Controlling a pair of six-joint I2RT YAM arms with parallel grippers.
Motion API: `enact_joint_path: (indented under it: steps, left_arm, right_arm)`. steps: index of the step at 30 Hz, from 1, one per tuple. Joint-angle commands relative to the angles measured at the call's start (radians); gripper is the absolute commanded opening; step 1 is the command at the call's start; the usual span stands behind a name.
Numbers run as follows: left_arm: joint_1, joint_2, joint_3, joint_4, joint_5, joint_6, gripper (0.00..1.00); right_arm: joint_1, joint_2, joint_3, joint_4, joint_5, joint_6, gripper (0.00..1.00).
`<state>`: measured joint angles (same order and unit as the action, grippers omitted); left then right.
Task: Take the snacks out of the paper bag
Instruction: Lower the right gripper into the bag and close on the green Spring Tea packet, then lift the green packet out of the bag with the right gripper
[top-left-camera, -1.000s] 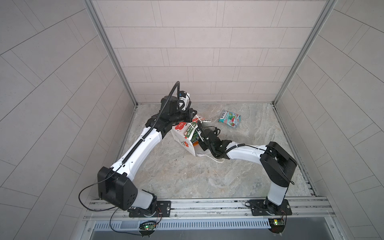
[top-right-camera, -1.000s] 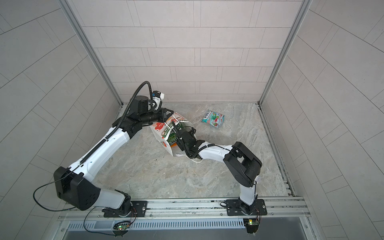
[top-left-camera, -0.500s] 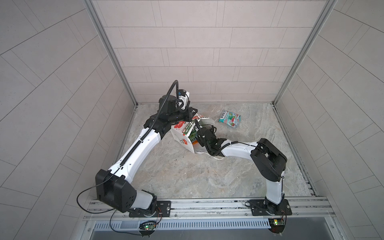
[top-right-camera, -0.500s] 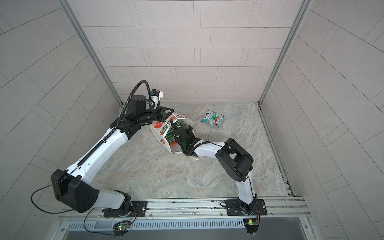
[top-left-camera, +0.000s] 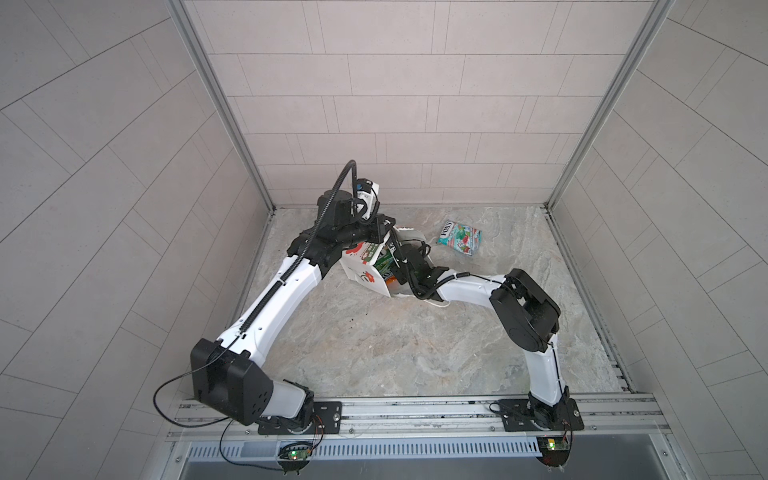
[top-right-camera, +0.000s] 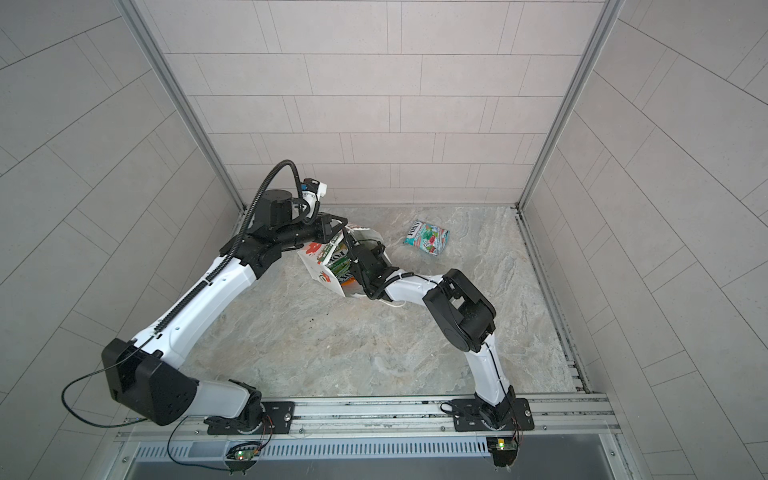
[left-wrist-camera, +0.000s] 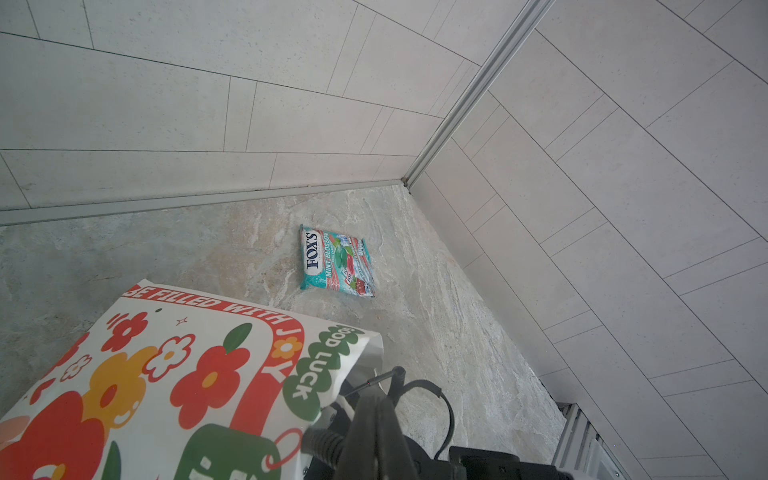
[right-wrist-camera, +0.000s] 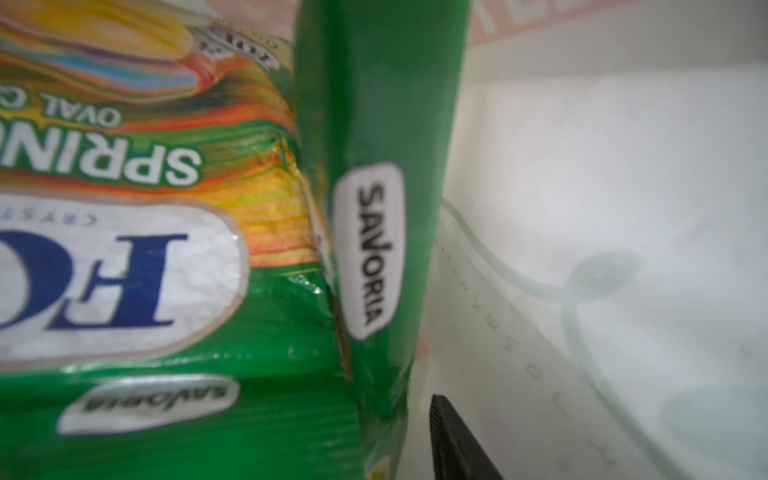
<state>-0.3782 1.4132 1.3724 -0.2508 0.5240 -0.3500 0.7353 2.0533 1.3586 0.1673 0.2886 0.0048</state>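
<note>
The white paper bag with red flowers lies tipped on the stone floor, its mouth facing right. My left gripper is shut on its upper rim. My right gripper reaches into the mouth, where green snacks show. In the right wrist view one green packet stands edge-on. A black finger stands a little apart from that packet, and the other finger is hidden behind it. A teal-red packet lies flat on the floor to the right.
Tiled walls close in the left, back and right of the floor. A metal rail carrying both arm bases runs along the front. A white cord handle trails on the floor under the right forearm.
My right arm has pushed further into the bag's mouth, its elbow swinging in toward the bag. The left arm, the bag and the teal packet have hardly moved.
</note>
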Motion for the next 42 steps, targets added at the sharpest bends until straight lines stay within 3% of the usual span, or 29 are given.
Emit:
enact_joint_path:
  steps: [1,4,6,11,13,24,42]
  left_arm:
    - [-0.007,-0.033,-0.005,0.025,0.011,0.009,0.0]
    - [-0.007,-0.035,-0.007,0.025,0.01,0.01,0.0]
    - [-0.007,-0.035,-0.007,0.024,0.005,0.01,0.0]
    - [-0.007,-0.043,-0.01,0.017,-0.027,0.019,0.0]
    - [-0.006,-0.044,-0.013,0.012,-0.044,0.024,0.0]
    - [-0.005,-0.057,-0.033,-0.002,-0.194,0.031,0.0]
    - [-0.005,-0.049,-0.046,0.007,-0.227,0.026,0.0]
  right_arm:
    - [-0.015,0.028,0.03,-0.02,-0.048,0.016,0.5]
    - [-0.026,0.043,0.048,-0.016,-0.091,0.008,0.51]
    - [-0.033,0.047,0.054,-0.005,-0.125,0.003,0.45]
    - [-0.046,0.027,0.044,0.02,-0.205,-0.016,0.08]
    - [-0.046,0.001,0.029,0.022,-0.216,-0.014,0.0]
    - [-0.047,-0.211,-0.125,0.035,-0.239,0.025,0.0]
    - [-0.048,-0.556,-0.308,-0.112,-0.296,0.019,0.0]
